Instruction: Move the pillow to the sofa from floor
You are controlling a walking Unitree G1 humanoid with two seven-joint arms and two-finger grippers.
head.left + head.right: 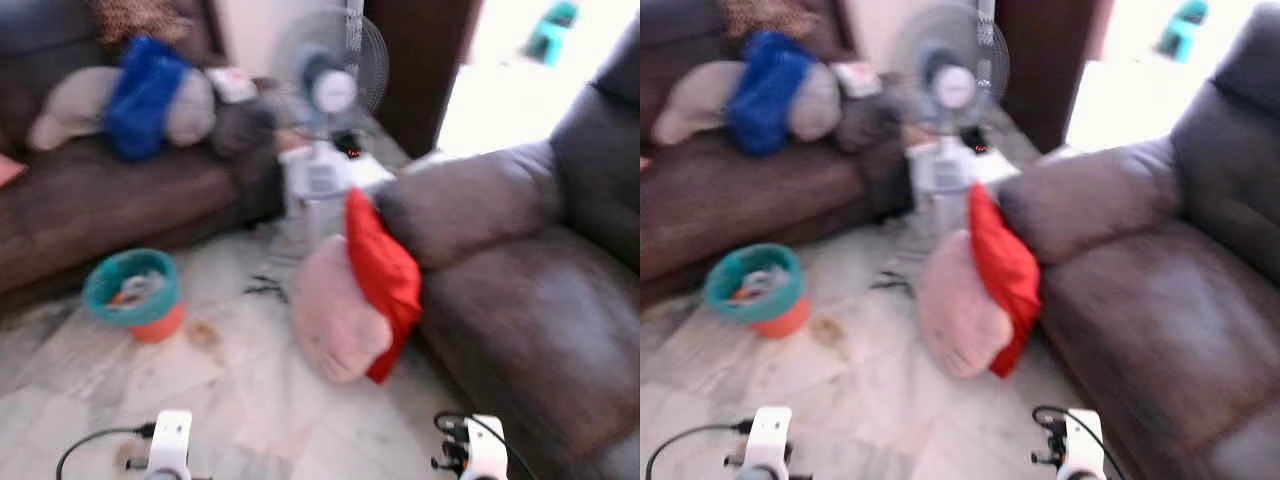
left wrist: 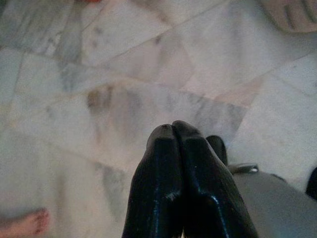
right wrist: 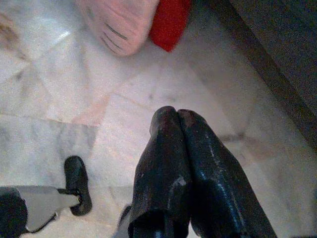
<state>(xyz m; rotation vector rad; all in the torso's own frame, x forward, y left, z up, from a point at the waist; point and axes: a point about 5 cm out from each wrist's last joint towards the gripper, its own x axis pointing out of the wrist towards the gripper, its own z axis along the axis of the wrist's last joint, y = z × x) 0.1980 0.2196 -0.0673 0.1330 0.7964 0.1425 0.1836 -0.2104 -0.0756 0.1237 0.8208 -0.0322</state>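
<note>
A pink pillow [image 1: 335, 315] leans on the marble floor against the front of the brown sofa [image 1: 520, 300], with a red pillow [image 1: 385, 265] propped behind it. Both also appear in the right wrist view, the pink pillow [image 3: 116, 22] beside the red pillow [image 3: 169, 22], a short way ahead of my right gripper [image 3: 176, 116], which is shut and empty over the floor. My left gripper [image 2: 172, 131] hangs shut and empty above bare tiles. Both wrists [image 1: 170, 445] sit low at the bottom of the head views.
A standing fan [image 1: 325, 110] is behind the pillows. A teal and orange basket [image 1: 135, 292] sits on the floor to the left. A second sofa [image 1: 90, 200] at the back left carries a grey and blue plush toy [image 1: 130, 100]. A person's foot [image 2: 25, 225] touches the tiles.
</note>
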